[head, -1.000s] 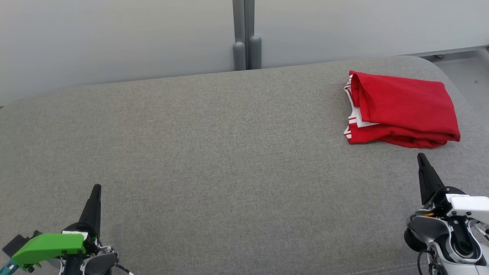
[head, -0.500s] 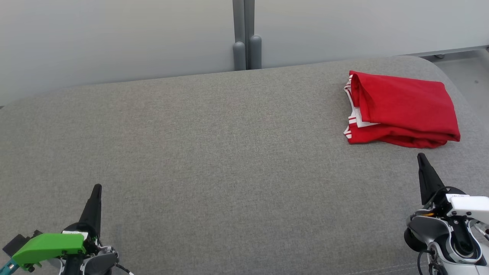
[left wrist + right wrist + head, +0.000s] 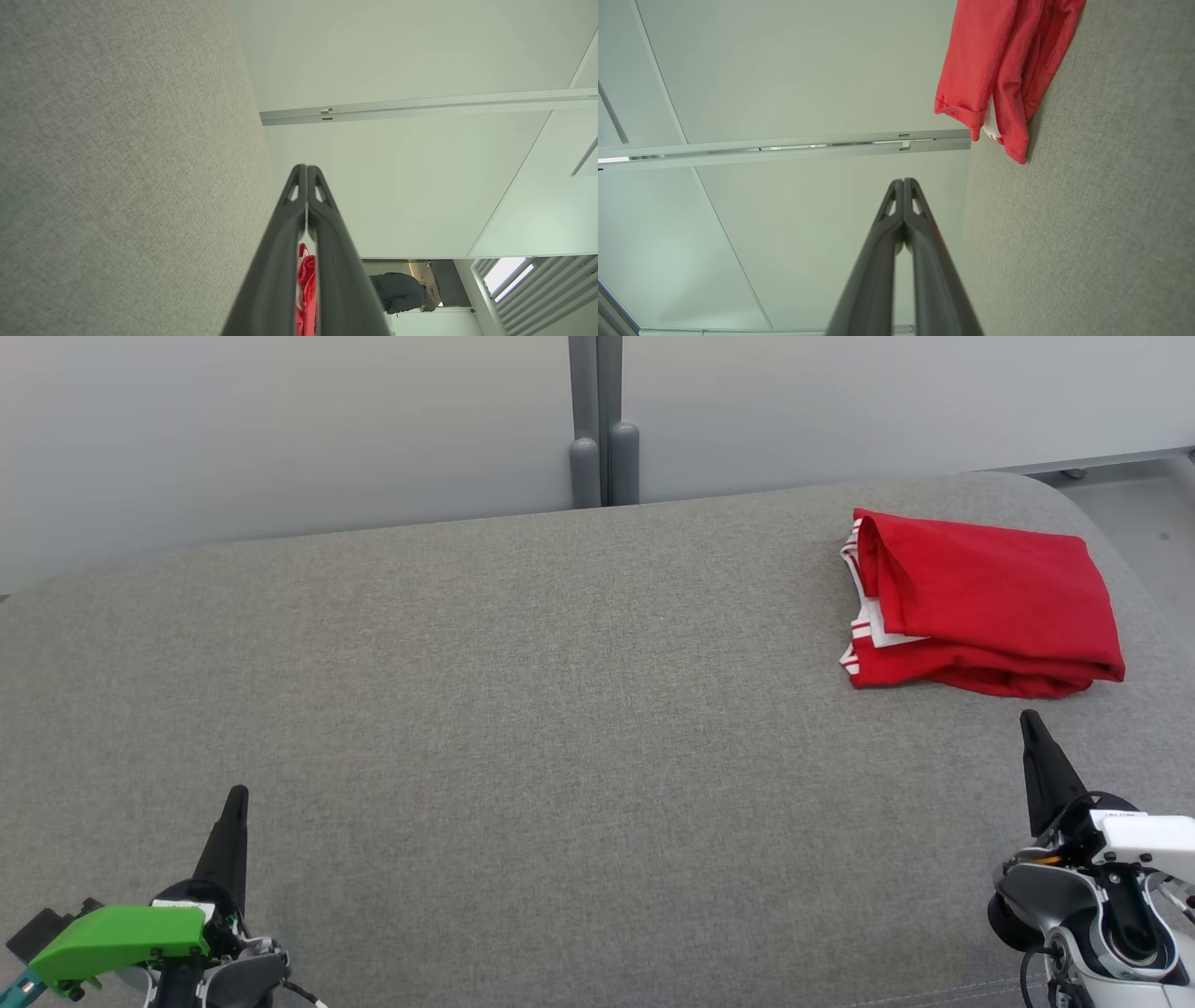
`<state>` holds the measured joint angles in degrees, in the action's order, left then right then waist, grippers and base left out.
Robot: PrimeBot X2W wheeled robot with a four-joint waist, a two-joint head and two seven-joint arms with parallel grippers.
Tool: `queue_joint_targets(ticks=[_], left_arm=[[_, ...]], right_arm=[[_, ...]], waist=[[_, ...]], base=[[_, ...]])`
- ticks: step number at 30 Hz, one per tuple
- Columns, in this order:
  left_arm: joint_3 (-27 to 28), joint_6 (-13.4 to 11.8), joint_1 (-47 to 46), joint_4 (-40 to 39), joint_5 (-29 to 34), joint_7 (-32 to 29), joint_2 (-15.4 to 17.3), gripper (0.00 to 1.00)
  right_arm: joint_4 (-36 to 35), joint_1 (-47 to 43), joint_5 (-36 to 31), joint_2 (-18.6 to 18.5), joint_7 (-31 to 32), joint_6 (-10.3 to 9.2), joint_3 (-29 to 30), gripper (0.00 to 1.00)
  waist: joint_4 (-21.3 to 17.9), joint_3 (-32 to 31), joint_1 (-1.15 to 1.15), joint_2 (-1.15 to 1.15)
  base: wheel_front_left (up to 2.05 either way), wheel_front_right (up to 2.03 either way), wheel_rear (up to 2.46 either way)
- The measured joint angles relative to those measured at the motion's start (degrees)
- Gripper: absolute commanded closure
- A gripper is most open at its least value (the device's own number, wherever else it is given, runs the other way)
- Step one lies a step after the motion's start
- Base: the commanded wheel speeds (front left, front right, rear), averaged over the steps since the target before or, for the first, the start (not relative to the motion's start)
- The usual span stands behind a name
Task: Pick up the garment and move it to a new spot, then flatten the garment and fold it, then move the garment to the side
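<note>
left gripper [image 3: 233, 803]: fingers [image 3: 287, 233] pressed together along their length, holding nothing, low at near left over the grey cushion [image 3: 560, 728]

right gripper [image 3: 1033, 733]: fingers together too, empty, near right, tip just short of the garment [image 3: 990, 602] on its near side, not touching

garment lies far right on the cushion, close to the rounded right end, well apart from the left gripper

judged: fold looks done and the bundle is already at the side, so the step in hand is the last one, finish and back off

to do it well: draw the right gripper back and up from the near hem, no sideways sweep that could catch the top layer; if the bundle needs a nudge, push the whole stack from its thick folded edge, not one layer

look: red fabric in a compact rough rectangle, several layers, white-and-red striped trim [image 3: 864, 635] showing at the left edge, near edge a bit bulged, top face smooth with soft creases
</note>
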<state>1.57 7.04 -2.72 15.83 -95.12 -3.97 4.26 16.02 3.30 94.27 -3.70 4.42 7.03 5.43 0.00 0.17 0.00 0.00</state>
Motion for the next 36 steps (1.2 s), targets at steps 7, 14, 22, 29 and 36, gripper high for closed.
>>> queue_joint_targets(ticks=[7,14,22,29,36], left_arm=[[0.0,0.0,0.0,0.0,0.0,0.0,0.0,1.0],[0.0,0.0,0.0,0.0,0.0,0.0,0.0,1.0],[0.1,0.0,0.0,0.0,0.0,0.0,-0.1,1.0],[0.1,0.0,0.0,0.0,0.0,0.0,-0.1,1.0],[0.1,0.0,0.0,0.0,0.1,0.0,-0.1,1.0]], right_arm=[[0.0,0.0,0.0,0.0,0.0,0.0,0.0,1.0],[0.0,0.0,0.0,0.0,0.0,0.0,0.1,1.0],[0.0,0.0,0.0,0.1,0.0,0.0,0.1,1.0],[0.0,0.0,0.0,0.1,0.0,0.0,0.1,1.0],[0.0,0.0,0.0,0.1,0.0,0.0,0.1,1.0]], waist=[[0.0,0.0,0.0,0.0],[0.0,0.0,0.0,0.0],[0.0,0.0,0.0,0.0],[0.0,0.0,0.0,0.0],[0.0,0.0,0.0,0.0]], base=[[0.0,0.0,0.0],[0.0,0.0,0.0],[0.0,0.0,0.0],[0.0,0.0,0.0],[0.0,0.0,0.0]])
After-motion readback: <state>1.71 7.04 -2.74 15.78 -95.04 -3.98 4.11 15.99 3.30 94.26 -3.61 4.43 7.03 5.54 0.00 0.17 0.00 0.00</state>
